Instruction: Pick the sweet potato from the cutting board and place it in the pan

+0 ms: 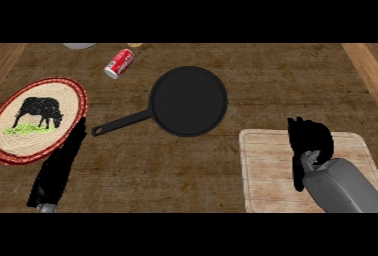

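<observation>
The right hand point(310, 139) shows as one dark mass at the right of the frame, low over the upper middle of the cutting board point(269, 172). Its outline runs together, so whether it is open or closed round something cannot be told. The sweet potato shows nowhere on the bare wood of the board or in the pan; possibly it lies under this hand, but the view does not settle it. Behind the hand a grey forearm point(343, 187) slants down to the lower right edge of the frame.

The board is pale wood and takes up the lower right corner on the dark wooden counter point(170, 170). The pan point(188, 100), black and round, lies up and to the left of it, near the frame's centre and well apart from the board. Its handle point(122, 123) points down and to the left.

The left hand point(63, 160) rests at the lower left, its fingers straight and together, holding nothing. It lies along the lower right rim of a round woven plate point(77, 92) with a red border and a black cow on it.

A red can point(118, 63) lies on its side near the upper left.
</observation>
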Robot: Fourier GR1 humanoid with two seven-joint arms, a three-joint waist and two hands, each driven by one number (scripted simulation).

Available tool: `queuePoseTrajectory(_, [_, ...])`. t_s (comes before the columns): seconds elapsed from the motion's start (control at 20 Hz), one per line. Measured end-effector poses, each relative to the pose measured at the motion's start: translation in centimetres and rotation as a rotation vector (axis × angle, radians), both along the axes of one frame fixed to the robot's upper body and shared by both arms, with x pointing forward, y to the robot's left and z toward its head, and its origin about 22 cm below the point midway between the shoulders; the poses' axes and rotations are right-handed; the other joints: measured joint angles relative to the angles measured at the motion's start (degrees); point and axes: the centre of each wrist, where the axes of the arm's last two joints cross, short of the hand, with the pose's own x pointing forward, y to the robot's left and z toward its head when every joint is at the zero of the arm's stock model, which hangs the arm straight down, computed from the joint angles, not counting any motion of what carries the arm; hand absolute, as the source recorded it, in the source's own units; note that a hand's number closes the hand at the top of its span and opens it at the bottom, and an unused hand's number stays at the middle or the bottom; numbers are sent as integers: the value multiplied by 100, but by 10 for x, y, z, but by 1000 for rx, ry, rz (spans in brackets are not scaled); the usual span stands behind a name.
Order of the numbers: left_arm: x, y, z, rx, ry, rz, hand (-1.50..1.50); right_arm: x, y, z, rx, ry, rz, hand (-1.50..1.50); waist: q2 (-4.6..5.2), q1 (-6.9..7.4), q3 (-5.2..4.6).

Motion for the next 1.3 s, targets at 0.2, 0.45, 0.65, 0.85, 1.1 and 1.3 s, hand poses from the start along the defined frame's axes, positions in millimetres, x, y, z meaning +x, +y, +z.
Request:
queuePoseTrajectory(0.2, [1, 1, 2, 4, -4, -1, 0, -6, -12, -13, -34, 20, -21, -150, 0, -4, 1])
queuePoseTrajectory(0.45, [-1, 3, -3, 9, -2, -1, 0, 0, -10, -18, -35, 15, -35, -150, 1, 3, 1])
queuePoseTrajectory(0.65, [0, 6, 1, 8, 2, 2, 0, 1, -14, -24, -40, 12, -43, 150, 0, 4, 0])
queuePoseTrajectory(0.85, [-1, 6, 4, 4, 2, 8, 0, 0, -22, -29, 9, -42, -47, 150, -21, 11, -25])
queuePoseTrajectory(1.1, [5, 2, 0, 2, 6, 5, 0, 1, -27, -33, 67, -64, -66, 150, -39, 5, -48])
queuePoseTrajectory(1.3, [2, 3, 1, 2, 1, 17, 0, -8, -13, -38, 146, -106, -201, 150, -73, -83, -74])
